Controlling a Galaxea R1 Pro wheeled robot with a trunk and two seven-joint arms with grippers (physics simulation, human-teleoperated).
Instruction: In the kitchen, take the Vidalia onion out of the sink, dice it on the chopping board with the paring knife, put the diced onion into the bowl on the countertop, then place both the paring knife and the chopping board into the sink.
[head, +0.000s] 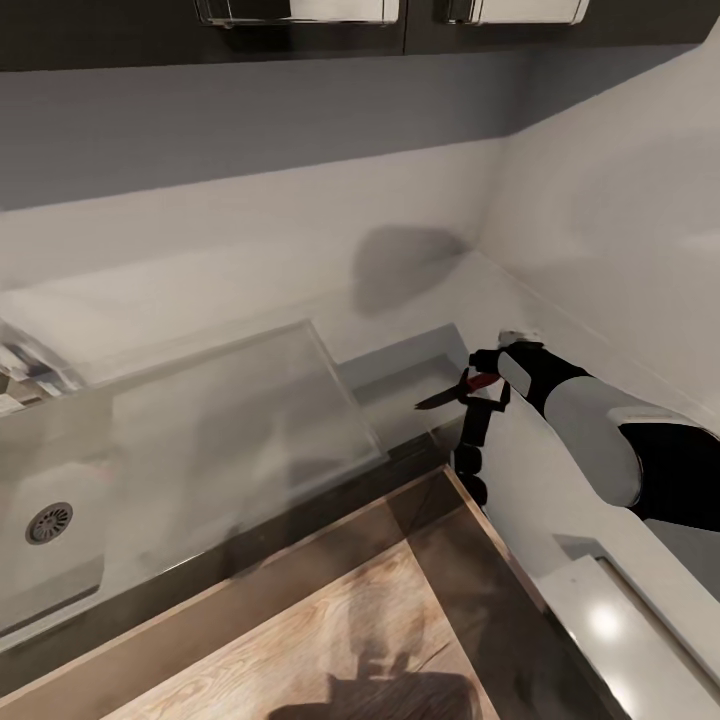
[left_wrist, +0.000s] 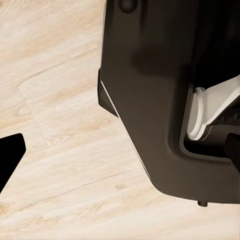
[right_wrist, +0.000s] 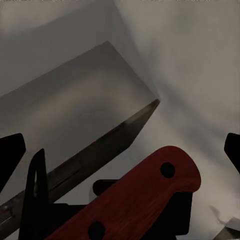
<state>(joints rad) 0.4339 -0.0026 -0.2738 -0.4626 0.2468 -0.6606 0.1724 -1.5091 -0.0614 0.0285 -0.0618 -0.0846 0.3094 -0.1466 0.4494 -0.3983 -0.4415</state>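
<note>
Red-handled paring knife (head: 462, 390) sits in front of my wide-open right gripper (head: 480, 385) jaws, above the countertop (head: 420, 330). I can't tell my left jaws' state. I judge we're late on: the sink (head: 200, 450), beyond the blade tip, awaits it.

The sink (head: 200, 440) looks like smooth grey steel with a soft sheen, beside a glossy pale countertop (head: 560, 480). The floor (left_wrist: 60, 150) is light, matt wood grain. The paring knife (head: 462, 388) has a dark blade and a smooth red handle with black rivets.
</note>
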